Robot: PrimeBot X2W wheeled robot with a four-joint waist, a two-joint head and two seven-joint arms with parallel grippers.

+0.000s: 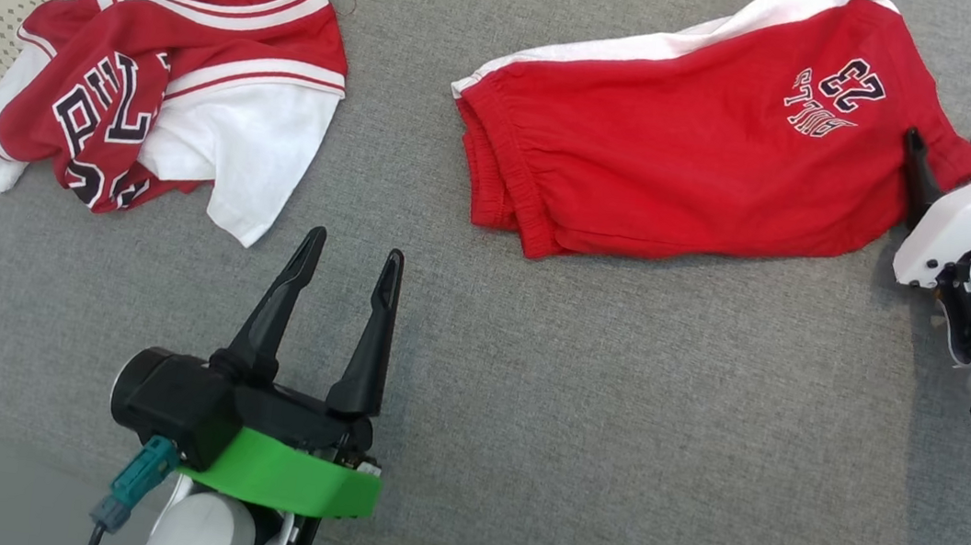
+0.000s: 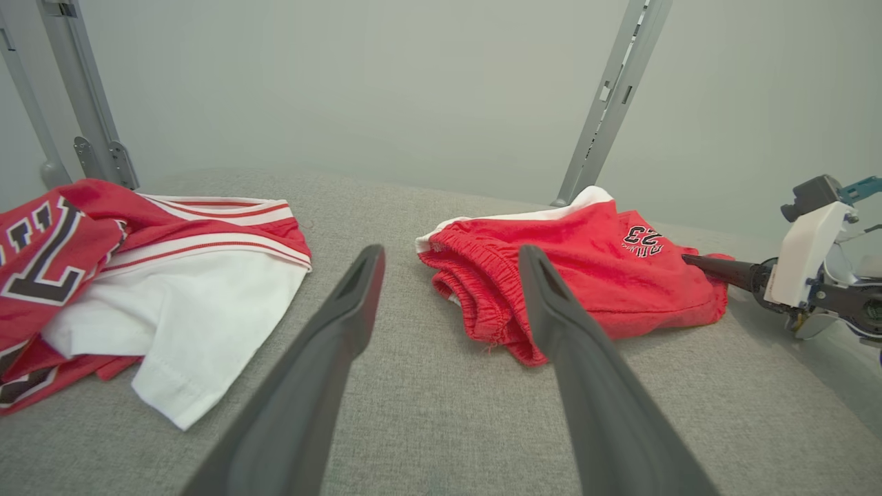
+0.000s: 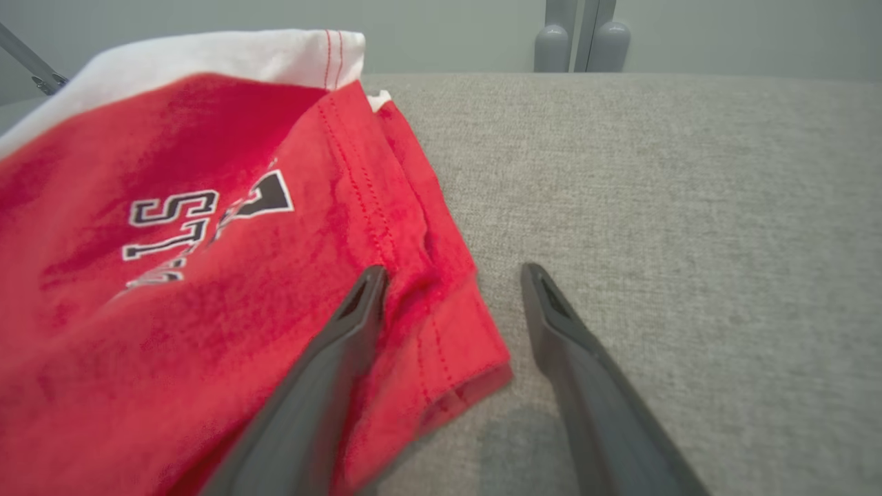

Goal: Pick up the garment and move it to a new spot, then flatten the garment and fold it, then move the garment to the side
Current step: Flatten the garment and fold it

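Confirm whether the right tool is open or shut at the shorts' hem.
Open. The right tool has its fingers spread: one over the red shorts at their hem corner, the other over grey cushion; nothing pinched.

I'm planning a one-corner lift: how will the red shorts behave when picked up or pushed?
Probably floppy: the red shorts lie wrinkled with a gathered waistband, so lifted at the hem corner inside the open right gripper they should drape. Likely light, being thin cloth. Pushed, they may bunch on the textured gray cushion rather than slide.
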